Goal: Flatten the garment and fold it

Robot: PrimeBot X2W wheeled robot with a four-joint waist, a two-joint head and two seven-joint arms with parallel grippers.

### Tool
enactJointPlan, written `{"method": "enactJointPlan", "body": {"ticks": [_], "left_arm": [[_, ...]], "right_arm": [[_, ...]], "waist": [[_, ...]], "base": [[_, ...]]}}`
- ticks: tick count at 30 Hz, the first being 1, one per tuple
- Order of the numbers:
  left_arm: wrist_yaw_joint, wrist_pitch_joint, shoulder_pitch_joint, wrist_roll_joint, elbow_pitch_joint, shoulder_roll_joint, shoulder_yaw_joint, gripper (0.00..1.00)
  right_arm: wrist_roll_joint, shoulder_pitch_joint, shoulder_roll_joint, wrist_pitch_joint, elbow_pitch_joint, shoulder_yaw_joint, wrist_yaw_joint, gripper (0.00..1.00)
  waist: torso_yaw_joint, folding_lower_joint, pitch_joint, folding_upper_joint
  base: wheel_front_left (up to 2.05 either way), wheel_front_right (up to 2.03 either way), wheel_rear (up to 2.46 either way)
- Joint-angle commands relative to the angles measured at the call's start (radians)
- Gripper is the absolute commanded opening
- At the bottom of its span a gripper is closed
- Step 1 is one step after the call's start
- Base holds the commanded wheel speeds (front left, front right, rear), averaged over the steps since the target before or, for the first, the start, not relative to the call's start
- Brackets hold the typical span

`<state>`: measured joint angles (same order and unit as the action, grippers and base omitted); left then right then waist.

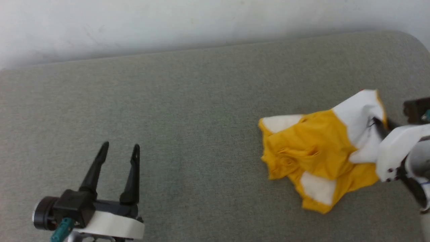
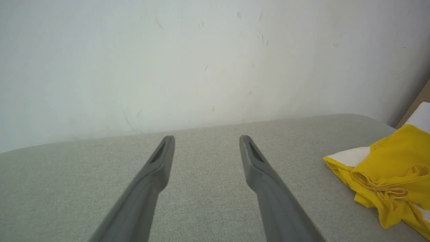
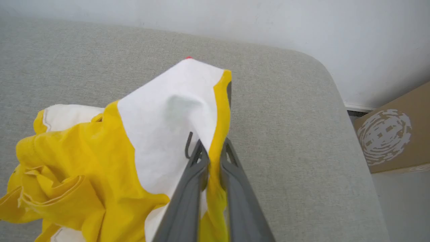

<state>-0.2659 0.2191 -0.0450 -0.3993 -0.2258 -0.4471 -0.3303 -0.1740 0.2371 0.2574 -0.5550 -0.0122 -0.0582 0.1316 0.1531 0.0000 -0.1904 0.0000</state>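
The garment (image 1: 315, 151) is a crumpled mustard-yellow T-shirt with white patches, lying at the right of the grey table (image 1: 188, 111). My right gripper (image 1: 379, 129) is shut on its right edge, pinching a yellow-hemmed white fold; the wrist view shows the cloth (image 3: 168, 117) clamped between the fingers (image 3: 188, 181) and lifted slightly. A speck of red (image 3: 188, 57) peeks over the top of the raised fold. My left gripper (image 1: 121, 148) stands open at the lower left, well away from the shirt, with nothing between its fingers (image 2: 158, 161). The shirt's left end (image 2: 386, 174) lies at that view's right edge.
A pale wall (image 1: 201, 23) runs along the table's far edge. The table's rounded right corner (image 3: 312, 67) lies just beyond the shirt. A brown cardboard box (image 3: 389, 134) with a white print stands on the floor past that corner.
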Motion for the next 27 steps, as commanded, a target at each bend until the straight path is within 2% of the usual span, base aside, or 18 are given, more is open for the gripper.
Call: {"method": "enactJointPlan", "body": {"ticks": [1, 3, 4, 7, 17, 23, 27], "left_arm": [[-0.004, 0.001, 0.02, 0.012, -0.01, -0.006, 0.008, 1.0], [-0.014, 0.006, 0.034, 0.019, -0.033, -0.012, 0.024, 1.0], [-0.02, 0.009, 0.05, 0.031, -0.054, -0.023, 0.038, 1.0], [-0.022, 0.006, 0.075, 0.05, -0.081, -0.047, 0.052, 1.0], [-0.03, -0.02, 0.16, 0.11, -0.173, -0.117, 0.091, 1.0], [-0.038, -0.002, 0.202, 0.153, -0.224, -0.154, 0.127, 1.0], [-0.035, 0.016, 0.229, 0.175, -0.244, -0.16, 0.131, 1.0]], "right_arm": [[0.007, 0.025, 0.014, -0.005, 0.005, -0.001, -0.001, 0.0], [0.01, 0.063, 0.061, -0.022, 0.006, -0.013, -0.001, 0.0], [0.018, 0.101, 0.118, -0.028, 0.003, -0.011, -0.001, 0.0], [0.031, 0.157, 0.186, -0.028, -0.018, -0.029, -0.001, 0.0], [0.084, 0.258, 0.356, -0.003, -0.126, -0.101, -0.001, 0.0], [0.153, 0.307, 0.405, 0.068, -0.212, -0.127, -0.001, 0.0], [0.18, 0.342, 0.382, 0.099, -0.277, -0.155, -0.001, 0.0]], "waist": [[0.053, 0.0, -0.058, 0.0], [0.07, 0.0, -0.092, 0.0], [0.084, 0.0, -0.13, 0.0], [0.098, 0.0, -0.185, 0.0], [0.102, 0.0, -0.353, 0.0], [0.092, 0.0, -0.451, 0.0], [0.085, 0.0, -0.499, 0.0]], "base": [[0.0, 0.0, 0.0], [0.0, 0.0, 0.0], [0.0, 0.0, 0.0], [0.0, 0.0, 0.0], [0.0, 0.0, 0.0], [0.0, 0.0, 0.0], [0.0, 0.0, 0.0]]}}
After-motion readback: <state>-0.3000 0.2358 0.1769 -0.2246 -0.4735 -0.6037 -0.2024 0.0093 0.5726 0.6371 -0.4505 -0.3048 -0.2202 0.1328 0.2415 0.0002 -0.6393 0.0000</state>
